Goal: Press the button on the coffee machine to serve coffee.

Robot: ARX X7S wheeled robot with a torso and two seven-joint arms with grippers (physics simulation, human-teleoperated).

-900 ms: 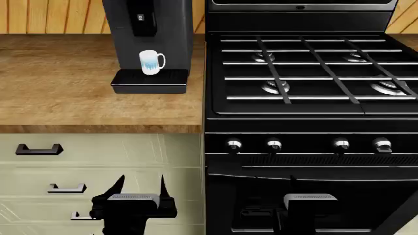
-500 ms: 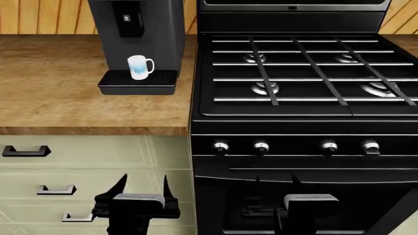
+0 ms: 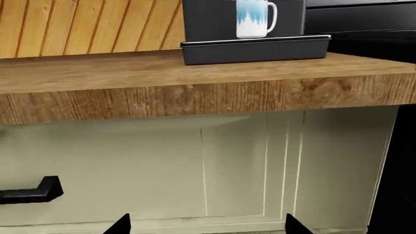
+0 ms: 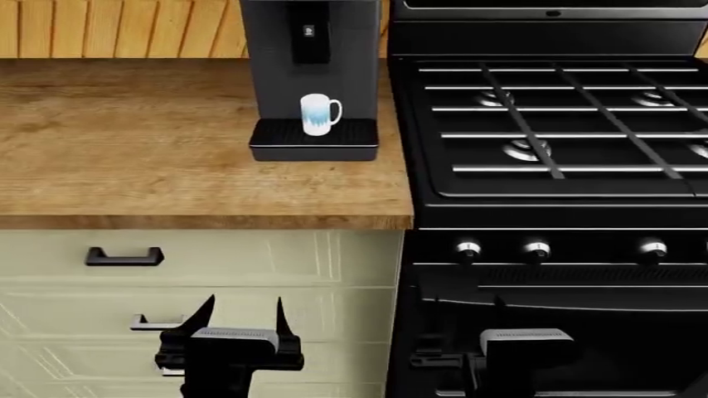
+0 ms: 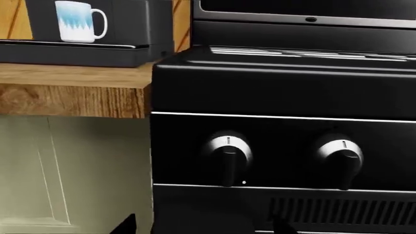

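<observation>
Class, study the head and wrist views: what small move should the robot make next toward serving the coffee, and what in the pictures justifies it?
Probably drive the base further left to bring the coffee machine in front, keeping the arms as they are. The left gripper hangs open low before the drawers, well below the countertop, while the button sits high on the machine's front above the mug. The left arm looks nearer than the right gripper, which faces the stove.

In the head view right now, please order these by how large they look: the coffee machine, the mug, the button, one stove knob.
Largest to smallest, as they look:
1. coffee machine
2. mug
3. stove knob
4. button

The stove knob looks clearly larger than the button, and the knob is nearer the camera.
</observation>
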